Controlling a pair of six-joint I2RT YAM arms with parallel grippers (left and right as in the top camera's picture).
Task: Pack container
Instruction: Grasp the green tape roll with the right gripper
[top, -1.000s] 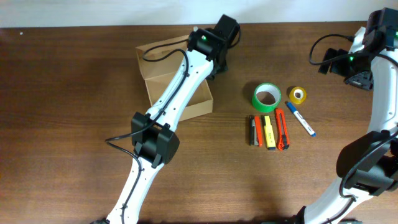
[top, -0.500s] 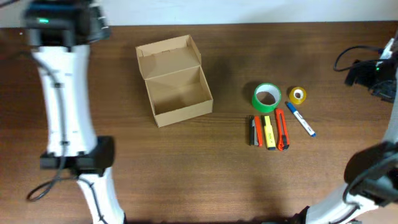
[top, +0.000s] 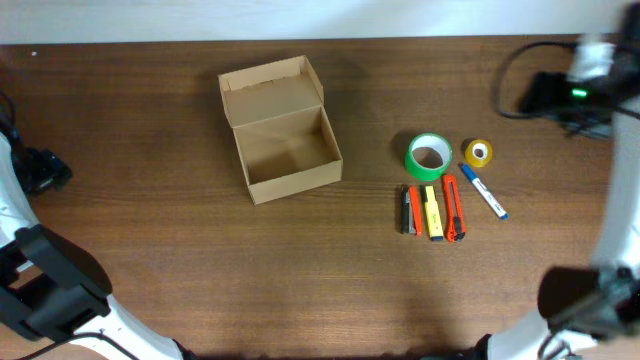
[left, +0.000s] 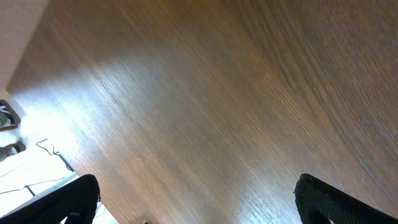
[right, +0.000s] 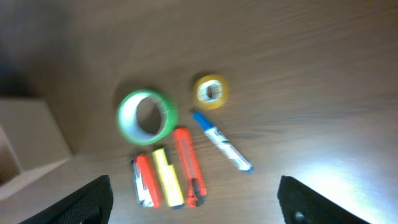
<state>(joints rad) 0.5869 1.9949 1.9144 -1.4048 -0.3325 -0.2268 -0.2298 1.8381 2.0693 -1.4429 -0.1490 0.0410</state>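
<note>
Box (top: 272, 92): one. Tape rolls: two, green roll (top: 428, 156) and yellow roll (top: 478, 153). Pen-like sticks: three, two in row (top: 432, 213) with stapler, blue pen (top: 483, 192) at 3 o'clock of row.

This looks like a robotics lab or test room stocked with office goods, not a home. A dark wood-grain table (top: 150, 260) runs up to a plain pale wall (top: 300, 18) along its far edge. Two white robot arms with black joints stand at it, the left arm (top: 45, 285) at the left edge and the right arm (top: 622, 180) at the right edge. A loose black cable (top: 502, 85) loops near the far right corner.

Stationery lies on the table: an open cardboard box (top: 285, 150), a green tape roll (top: 429, 156), a yellow tape roll (top: 479, 153), a blue marker (top: 484, 192) and a row of one stapler and two pen-like tools. In the left wrist view, thin wires (left: 53, 152) trail over a pale floor past the table's edge.
</note>
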